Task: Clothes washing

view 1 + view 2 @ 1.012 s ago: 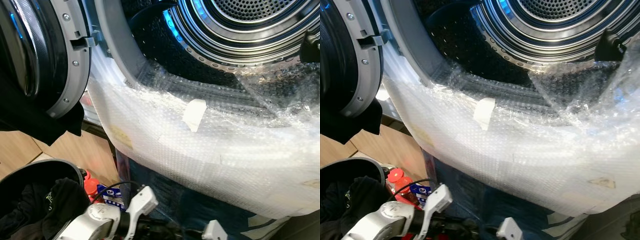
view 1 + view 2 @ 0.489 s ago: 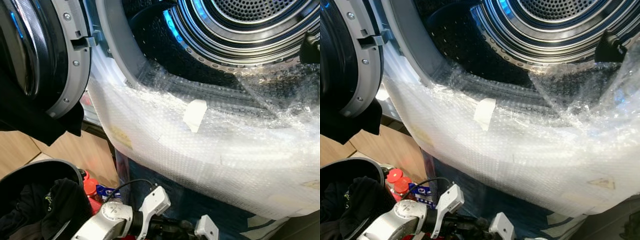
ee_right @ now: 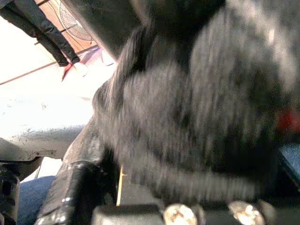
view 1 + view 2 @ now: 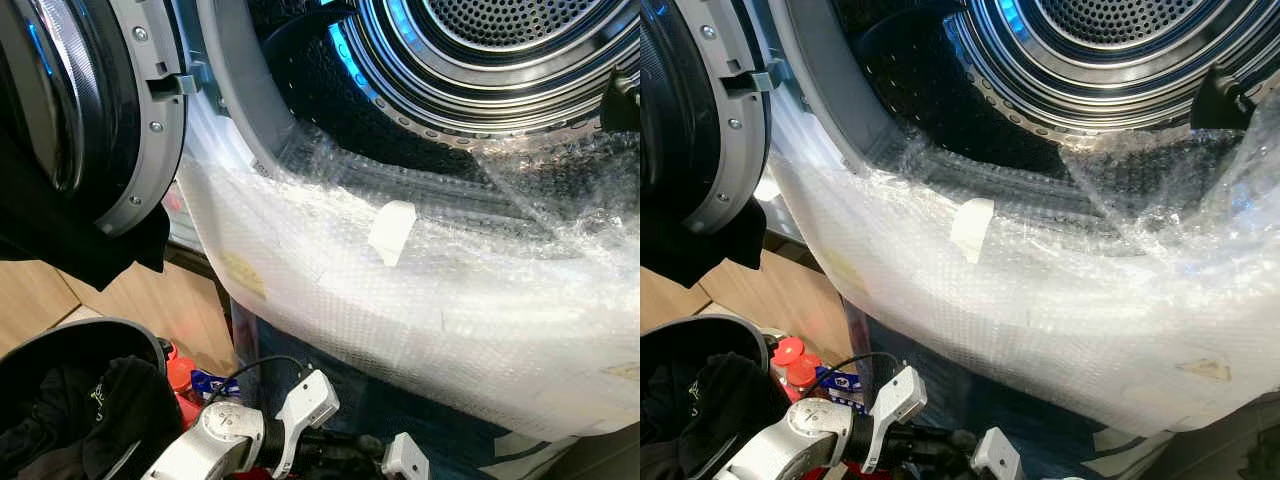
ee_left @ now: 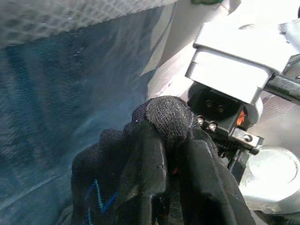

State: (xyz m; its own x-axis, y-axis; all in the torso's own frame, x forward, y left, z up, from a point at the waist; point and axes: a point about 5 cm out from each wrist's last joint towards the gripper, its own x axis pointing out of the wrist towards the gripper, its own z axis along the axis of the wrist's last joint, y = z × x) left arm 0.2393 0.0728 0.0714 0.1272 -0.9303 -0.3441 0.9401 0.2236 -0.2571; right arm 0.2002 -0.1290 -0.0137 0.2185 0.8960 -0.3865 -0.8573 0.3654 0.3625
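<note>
Left gripper [image 5: 161, 154], its 2 fingers pinching a black garment [image 5: 164, 115], held low before the bubble-wrapped washing machine [image 4: 420, 300], whose open drum [image 4: 500, 60] lies above it and laundry basket [image 4: 80, 345] beside it; right gripper [image 3: 140, 197] blurred against dark cloth, closure indeterminable.

- No legible text or numbers in any view.
- Blue-and-white label [image 4: 212, 384] beside red bottle caps [image 4: 792, 357]: print too small to read.

Head cameras close in front of the open drum [image 4: 500, 60], looking down.
</note>
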